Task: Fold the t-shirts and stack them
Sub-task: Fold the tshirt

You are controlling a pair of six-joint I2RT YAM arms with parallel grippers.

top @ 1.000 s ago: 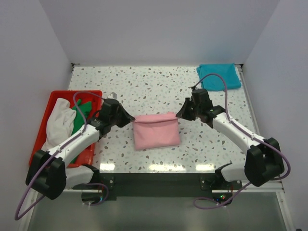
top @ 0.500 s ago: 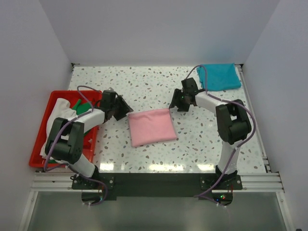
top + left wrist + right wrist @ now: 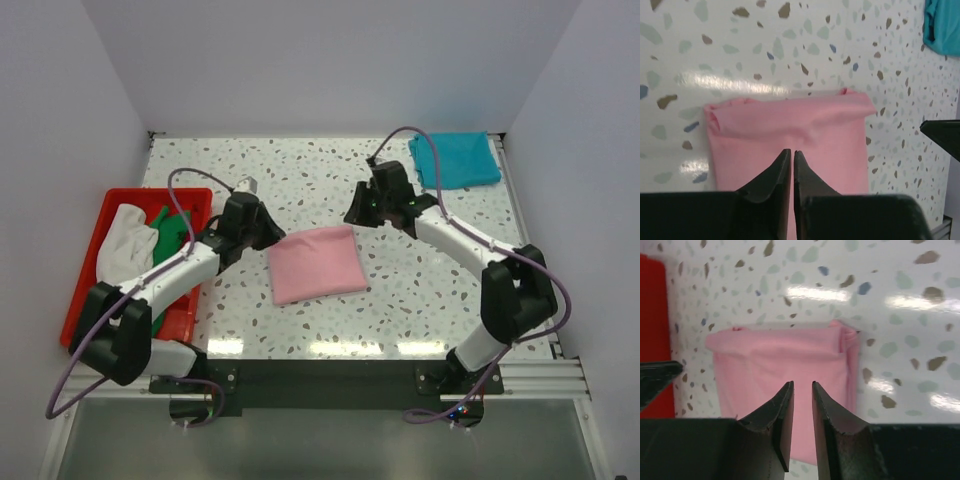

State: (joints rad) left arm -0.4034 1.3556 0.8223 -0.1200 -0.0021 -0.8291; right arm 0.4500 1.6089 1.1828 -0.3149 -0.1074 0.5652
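The pink shirt (image 3: 312, 263) lies folded into a rough rectangle in the middle of the counter (image 3: 420, 290), a little closer to the near edge than the far one. It lies flat, turned slightly askew to the counter edges, and one of its edges shows as a thicker folded band in both wrist views.

The left claw (image 3: 270, 236) sits just beside the shirt's far left corner and points at it. Its fingers (image 3: 782, 170) are together, with only a thin slit between them and nothing in it. The tips do not touch the cloth.

The right claw (image 3: 352, 214) sits just past the shirt's far right corner, also aimed at the shirt. Its fingers (image 3: 782, 410) stand a narrow gap apart and hold nothing.

At the left edge stands a red tray (image 3: 85, 268). In it lie the white shirt (image 3: 125, 255) and the green shirt (image 3: 172, 228), both crumpled, the green one on the side nearer the middle of the counter and partly hidden by the left arm.

The teal shirt (image 3: 455, 158) lies folded in the far right corner, well apart from the pink one
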